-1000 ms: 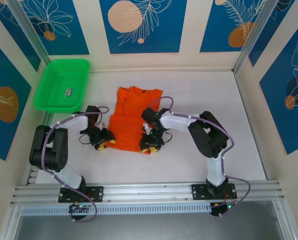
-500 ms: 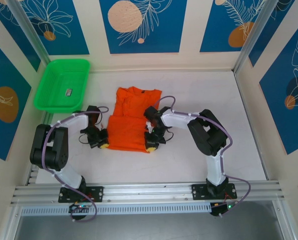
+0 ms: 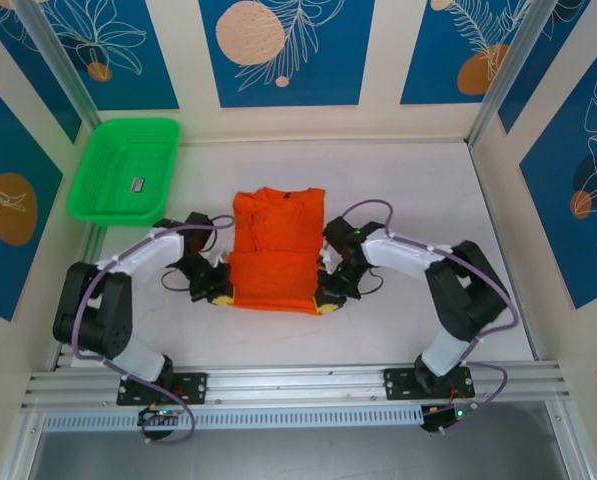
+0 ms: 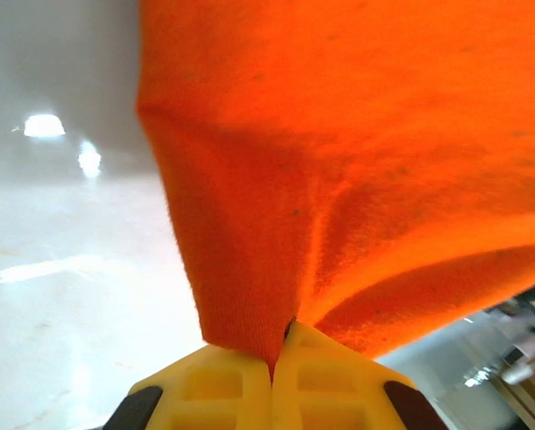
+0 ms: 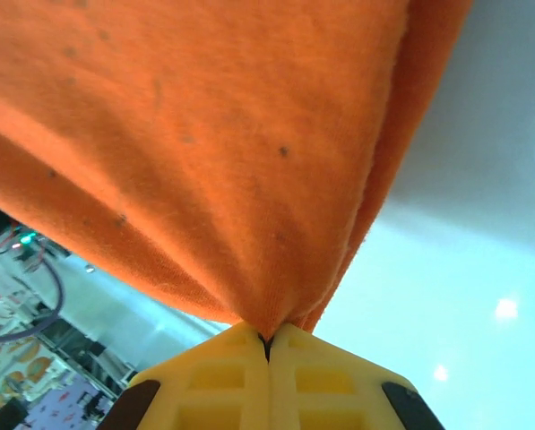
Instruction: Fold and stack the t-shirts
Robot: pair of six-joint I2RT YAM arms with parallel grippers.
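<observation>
Near the middle of the tabletop (image 3: 418,190), midway between both arms: t-shirt (image 3: 278,225), now squared and drawn taut where a second ago lay skewed and rumpled toward the left; near hem corners pulled wider apart, right one carried well outward; probably readies a clean fold, with folding unfinished and no stack begun. From above, seen whole: collar at the far end, doubled band across the near end, left jaws and right jaws at its two near corners. From the wrists, hidden from above: each yellow pair clenched on a pinch of orange hem, cloth tenting away from the grip.
</observation>
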